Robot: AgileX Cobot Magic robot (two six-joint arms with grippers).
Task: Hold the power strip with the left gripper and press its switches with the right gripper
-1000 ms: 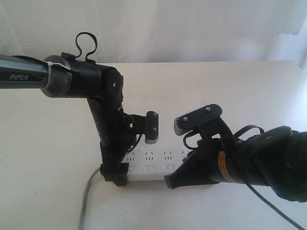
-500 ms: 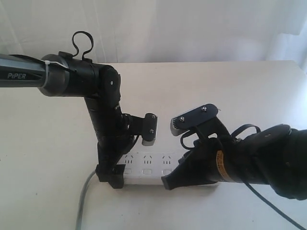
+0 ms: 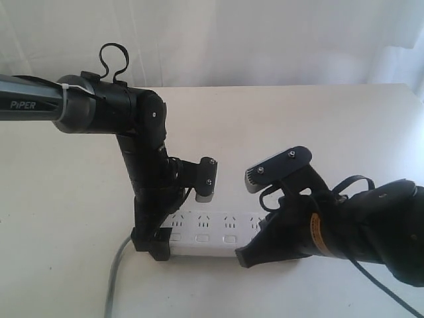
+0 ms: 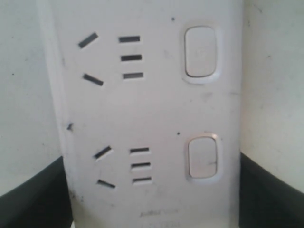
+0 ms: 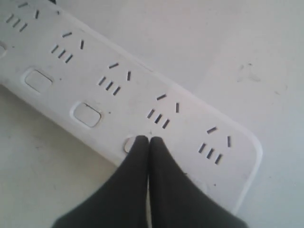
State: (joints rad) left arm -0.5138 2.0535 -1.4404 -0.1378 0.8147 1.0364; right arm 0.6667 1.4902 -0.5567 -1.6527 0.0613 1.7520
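Observation:
The white power strip [image 3: 207, 230] lies flat on the table with its grey cord [image 3: 116, 275] leaving its left end. My left gripper [image 3: 154, 246] is shut on that end. In the left wrist view its black fingers [image 4: 271, 194] flank the power strip [image 4: 152, 109], and two switches [image 4: 200, 51] show. My right gripper [image 3: 244, 257] is shut and points down at the strip's right part. In the right wrist view the right gripper [image 5: 149, 140] has its joined tips on a switch [image 5: 127, 144] that is mostly hidden, the second from the far end. Two more switches [image 5: 86, 114] show uncovered.
The strip rests on a pale table [image 3: 331, 126] whose far edge meets a white curtain [image 3: 265, 40]. The left arm's grey tube and looped cable [image 3: 112, 56] stand over the table's left side. A thin black cable [image 3: 381, 291] trails from the right arm.
My right gripper has shifted a little to the right along the strip. The left gripper and the strip's end slid slightly left at first, then stayed still.

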